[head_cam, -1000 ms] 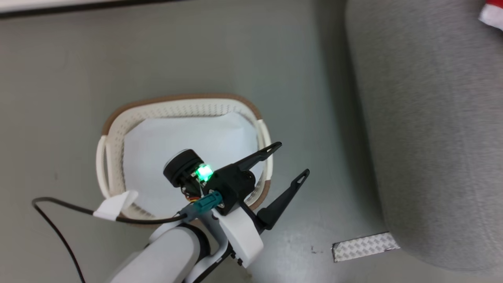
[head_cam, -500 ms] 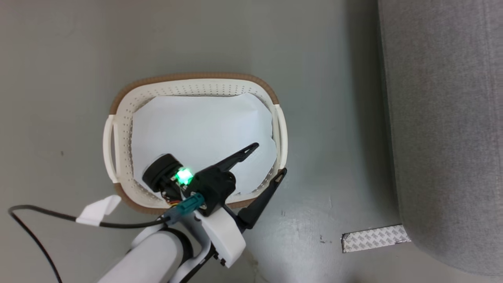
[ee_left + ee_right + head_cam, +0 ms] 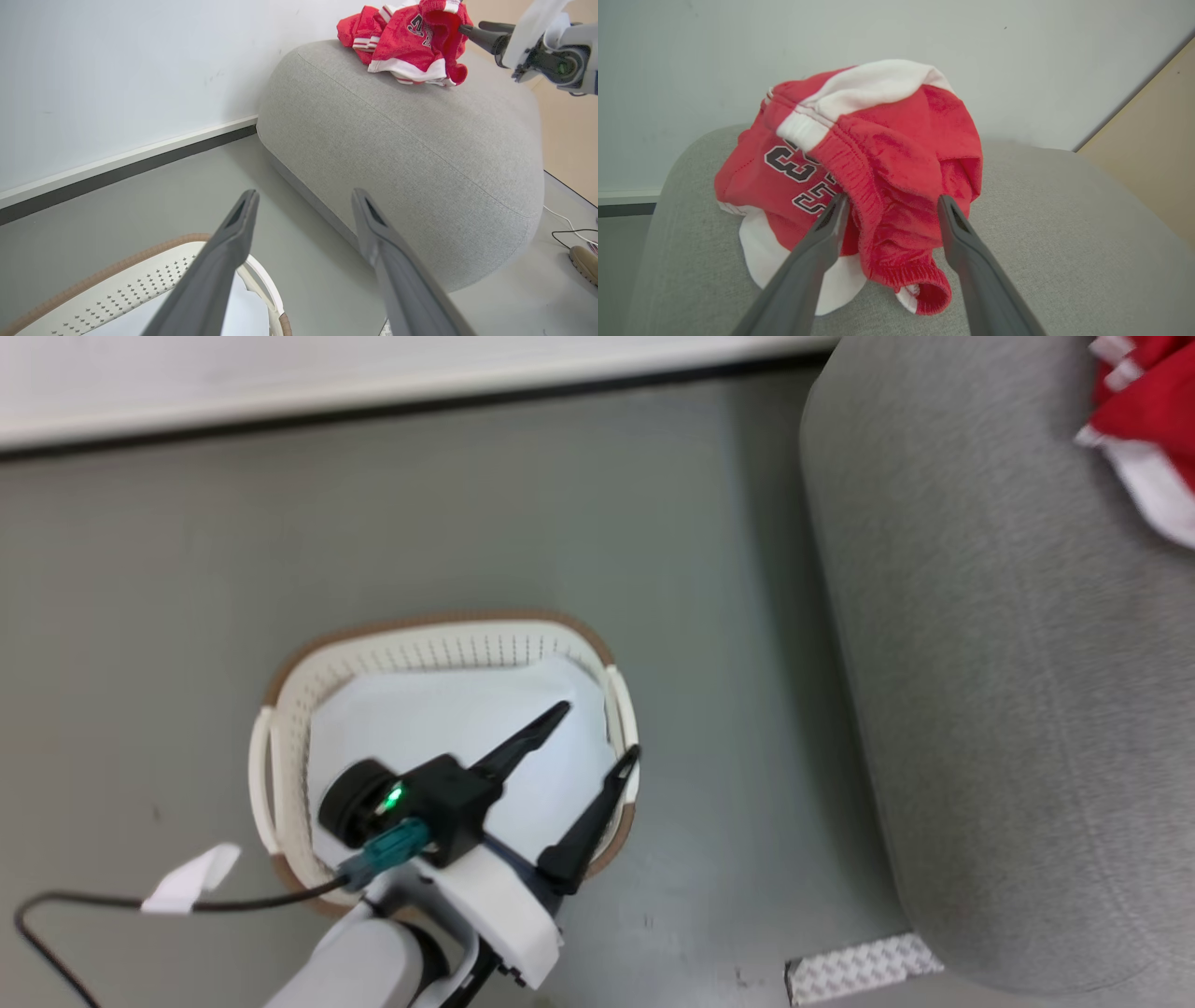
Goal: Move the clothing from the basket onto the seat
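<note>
Now, the right gripper (image 3: 893,199) has its fingers apart, the clothing (image 3: 896,140) heaped on the seat (image 3: 1064,233) between and just ahead of them. Best pull straight back so no fold snags. The left gripper (image 3: 599,728), spread wide, hovers above the basket (image 3: 439,644).

head camera swung, wall base (image 3: 373,378) and clothing (image 3: 1148,392) back in view, left gripper (image 3: 599,728) shifted inward over basket (image 3: 439,649), outer finger now at rim, right gripper (image 3: 893,199) jaws, shut before, now spread around clothing

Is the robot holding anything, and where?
Nothing. The right gripper stands open astride a fold of the clothing on the seat; the left gripper is open and empty.
</note>
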{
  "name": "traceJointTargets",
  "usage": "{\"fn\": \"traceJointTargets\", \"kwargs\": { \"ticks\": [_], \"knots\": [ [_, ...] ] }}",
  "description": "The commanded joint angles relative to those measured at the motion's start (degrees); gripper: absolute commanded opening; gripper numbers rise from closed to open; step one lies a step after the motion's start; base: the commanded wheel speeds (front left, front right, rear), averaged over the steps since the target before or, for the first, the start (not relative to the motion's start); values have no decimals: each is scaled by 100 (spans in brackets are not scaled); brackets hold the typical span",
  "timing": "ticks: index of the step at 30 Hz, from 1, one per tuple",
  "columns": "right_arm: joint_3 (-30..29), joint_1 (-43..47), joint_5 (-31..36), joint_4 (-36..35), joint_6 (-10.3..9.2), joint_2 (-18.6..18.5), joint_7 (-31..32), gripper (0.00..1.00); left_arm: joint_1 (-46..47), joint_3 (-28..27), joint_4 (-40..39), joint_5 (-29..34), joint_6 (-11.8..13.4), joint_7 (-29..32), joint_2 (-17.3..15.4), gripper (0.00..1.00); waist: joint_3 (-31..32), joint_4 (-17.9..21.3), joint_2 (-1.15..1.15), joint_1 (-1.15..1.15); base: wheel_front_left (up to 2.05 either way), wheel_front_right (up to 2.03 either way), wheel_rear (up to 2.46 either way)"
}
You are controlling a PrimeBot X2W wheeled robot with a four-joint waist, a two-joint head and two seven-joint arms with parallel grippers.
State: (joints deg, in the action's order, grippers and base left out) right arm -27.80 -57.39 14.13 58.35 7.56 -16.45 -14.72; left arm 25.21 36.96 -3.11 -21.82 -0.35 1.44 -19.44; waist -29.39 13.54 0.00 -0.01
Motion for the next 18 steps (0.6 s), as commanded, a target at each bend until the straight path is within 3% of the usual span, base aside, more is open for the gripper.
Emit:
{"fn": "traceJointTargets", "kwargs": {
  "ticks": [1,8,18],
  "knots": [
    [192,374,-104,-143,-15,-62,-44,100,-189,-98,80,-89,96,-157,5,100,492,112,0,1,0,0,0],
    [818,1777,-829,-1447,-15,260,-48,100,-828,-406,402,-408,367,-731,50,100,1358,66,0,1,0,0,0],
    [1422,4130,-1657,-3473,-15,844,-50,100,-1880,-888,885,-776,826,-1473,125,100,2528,-342,0,1,0,0,0]
  ]
}}
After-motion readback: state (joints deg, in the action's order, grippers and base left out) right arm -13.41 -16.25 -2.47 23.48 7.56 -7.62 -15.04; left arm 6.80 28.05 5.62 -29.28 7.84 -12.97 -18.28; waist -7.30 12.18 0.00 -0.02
